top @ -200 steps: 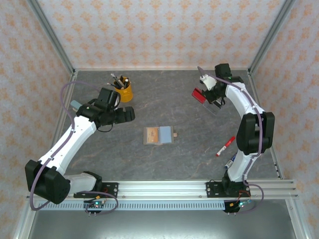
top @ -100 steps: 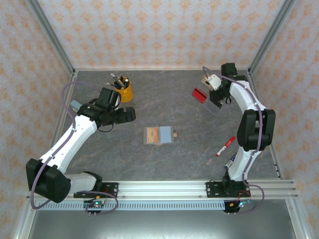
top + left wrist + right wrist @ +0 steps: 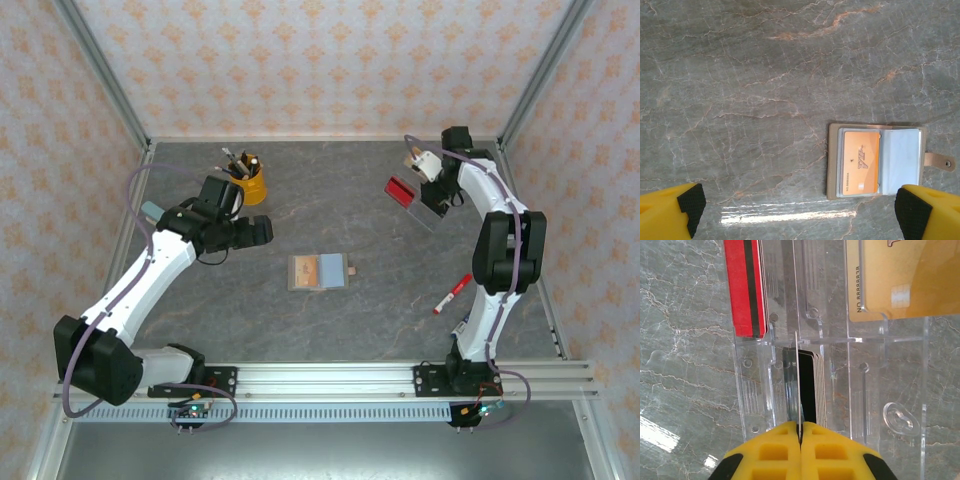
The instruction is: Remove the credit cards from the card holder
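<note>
Orange-patterned wallpaper closes in a grey marbled surface, and the card holder (image 3: pixel 318 271) lies open and flat near its middle, a little toward the near edge, with its strap tab pointing to the right edge. From the left wrist view one orange card (image 3: pixel 859 161) sits in the holder's left pocket, while the right pocket looks empty, though its clear sleeve makes that hard to tell for certain. Near the far right corner stands a clear plastic tray (image 3: pixel 428 210) that holds red cards (image 3: pixel 745 285) in one slot, a tan-gold card (image 3: pixel 900 275) in another, and a dark stack in the slot between them. The right gripper (image 3: pixel 801 426) hangs over that middle slot with its jaws clenched on a thin card (image 3: pixel 799 385) seen edge-on, its far end already down among the dark ones. The left gripper (image 3: pixel 800 210) hovers above the surface on the holder's left side, jaws released wide and grasping nothing. A yellow cup (image 3: pixel 248 183) of pens stands toward the far left, and a red marker (image 3: pixel 452 294) lies by the right edge. The step in hand looks like dropping off a card just drawn, with most of the task done. Next, the right jaws would need to let go cleanly so the card settles in its slot. After that, the orange card has to be slid sideways out of its sleeve, probably with one arm pinning the holder so it does not drag along.
</note>
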Motion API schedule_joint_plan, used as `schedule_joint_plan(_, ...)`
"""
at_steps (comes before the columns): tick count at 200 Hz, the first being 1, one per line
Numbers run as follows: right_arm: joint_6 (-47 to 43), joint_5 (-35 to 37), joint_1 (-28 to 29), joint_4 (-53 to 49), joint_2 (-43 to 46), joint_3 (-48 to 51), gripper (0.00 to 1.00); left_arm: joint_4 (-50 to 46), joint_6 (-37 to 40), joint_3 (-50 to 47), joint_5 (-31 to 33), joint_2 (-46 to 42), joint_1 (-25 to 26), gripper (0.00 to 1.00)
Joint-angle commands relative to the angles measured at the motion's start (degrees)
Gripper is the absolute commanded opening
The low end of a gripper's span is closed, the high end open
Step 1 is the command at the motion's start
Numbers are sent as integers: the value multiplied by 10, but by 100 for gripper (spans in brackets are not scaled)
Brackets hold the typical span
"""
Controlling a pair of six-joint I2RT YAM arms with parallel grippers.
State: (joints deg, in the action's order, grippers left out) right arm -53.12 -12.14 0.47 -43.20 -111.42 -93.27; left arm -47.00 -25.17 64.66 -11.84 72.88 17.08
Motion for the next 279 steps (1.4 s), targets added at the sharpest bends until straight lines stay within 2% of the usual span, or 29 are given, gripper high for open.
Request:
schedule_joint_plan(1, -24, 5, -10, -22, -13, -29, 0, 0, 14, -4, -6, 9, -6, 100)
schedule_joint_plan(163, -71, -68, -48, -22, -37, -1, 0, -1, 18, 5, -22, 32, -6, 100)
schedule_joint_plan(279, 13, -170, -49, -46, -29, 15, 1, 3, 17, 1, -28, 28, -7, 100)
